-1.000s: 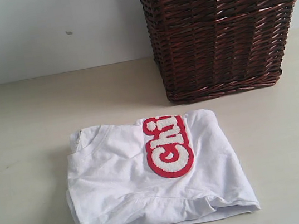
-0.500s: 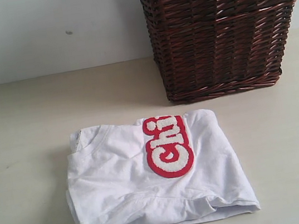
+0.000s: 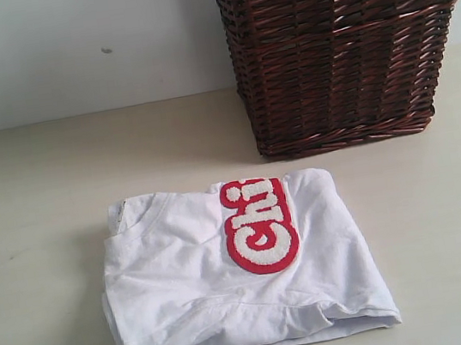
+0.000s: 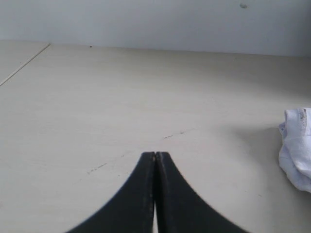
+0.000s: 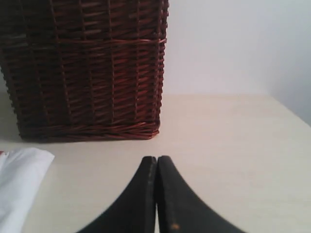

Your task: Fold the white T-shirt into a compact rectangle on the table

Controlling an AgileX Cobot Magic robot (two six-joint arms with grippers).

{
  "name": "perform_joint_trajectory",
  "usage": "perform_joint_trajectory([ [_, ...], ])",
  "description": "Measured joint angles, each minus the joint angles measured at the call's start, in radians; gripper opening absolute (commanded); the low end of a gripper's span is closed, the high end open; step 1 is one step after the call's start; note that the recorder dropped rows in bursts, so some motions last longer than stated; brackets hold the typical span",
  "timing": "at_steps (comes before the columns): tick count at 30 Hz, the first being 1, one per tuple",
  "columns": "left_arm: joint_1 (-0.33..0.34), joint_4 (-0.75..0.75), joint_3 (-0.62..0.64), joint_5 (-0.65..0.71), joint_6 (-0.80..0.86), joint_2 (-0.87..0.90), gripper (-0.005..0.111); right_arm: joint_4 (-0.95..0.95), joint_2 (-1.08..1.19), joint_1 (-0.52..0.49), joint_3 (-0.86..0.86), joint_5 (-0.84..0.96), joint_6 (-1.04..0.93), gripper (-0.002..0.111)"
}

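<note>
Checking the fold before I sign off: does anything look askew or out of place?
Only slightly. The white T-shirt lies folded on the table, but its edge nearest the camera is uneven: under-layers stick out and the right corner juts. The wicker basket stands upright.

I see the right pincer point(image 5: 156, 160) with its two black fingers pressed together tip to tip, over the pale counter point(image 5: 233, 145). A brown wicker basket point(image 5: 87, 68) stands upright on the counter ahead, with a white wall point(image 5: 228, 43) behind. A corner of the shirt point(image 5: 19, 184) lies near the basket's base, apart from the pincer.
</note>
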Motion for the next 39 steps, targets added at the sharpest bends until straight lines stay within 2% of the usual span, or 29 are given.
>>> perform_joint_trajectory([
  [39, 0.0, 0.0, 0.0, 0.0, 0.0, 0.0, 0.0, 0.009, 0.0, 0.0, 0.0, 0.029, 0.038, 0.0],
])
